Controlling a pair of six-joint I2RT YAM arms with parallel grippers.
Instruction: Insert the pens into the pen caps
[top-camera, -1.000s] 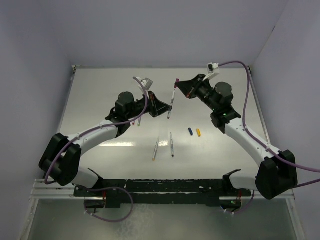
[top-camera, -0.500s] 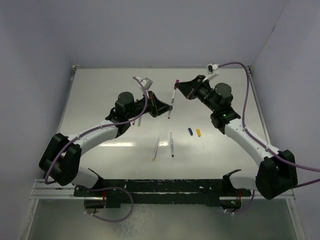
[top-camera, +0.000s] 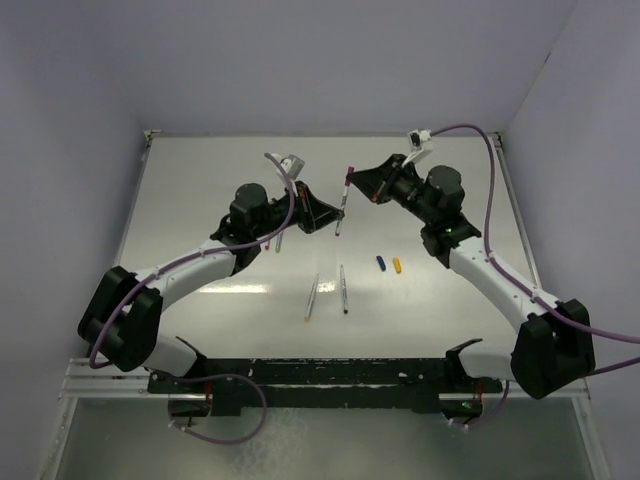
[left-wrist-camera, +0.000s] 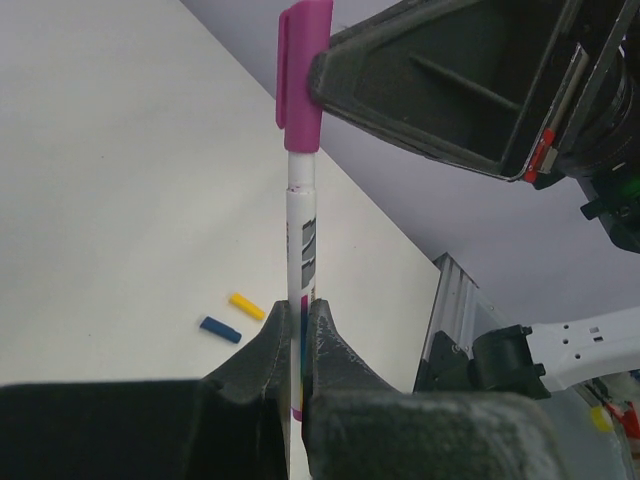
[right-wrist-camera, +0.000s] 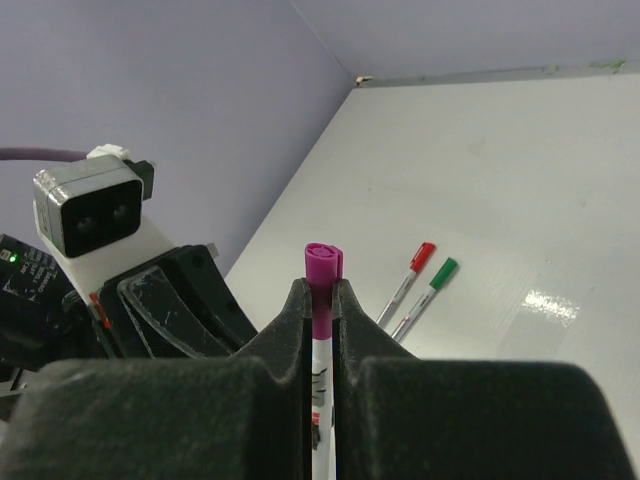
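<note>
A silvery pen (left-wrist-camera: 301, 230) stands nearly upright above the table, and a purple cap (left-wrist-camera: 302, 75) sits over its top end. My left gripper (left-wrist-camera: 300, 330) is shut on the pen's lower barrel. My right gripper (right-wrist-camera: 320, 295) is shut on the purple cap (right-wrist-camera: 321, 270). From above, the pen (top-camera: 343, 205) spans the gap between the left gripper (top-camera: 333, 217) and the right gripper (top-camera: 357, 182). A blue cap (top-camera: 381, 263) and a yellow cap (top-camera: 397, 265) lie loose on the table. Two uncapped pens (top-camera: 312, 297) (top-camera: 343, 289) lie in the middle.
A red-capped pen (right-wrist-camera: 408, 270) and a green-capped pen (right-wrist-camera: 430, 285) lie side by side on the table, under the left arm in the top view. The left wrist camera (right-wrist-camera: 95, 210) is close beside my right fingers. The table's back edge (top-camera: 320, 136) meets the wall.
The right gripper and the capped top of the pen have shifted slightly. The left arm holds still.
</note>
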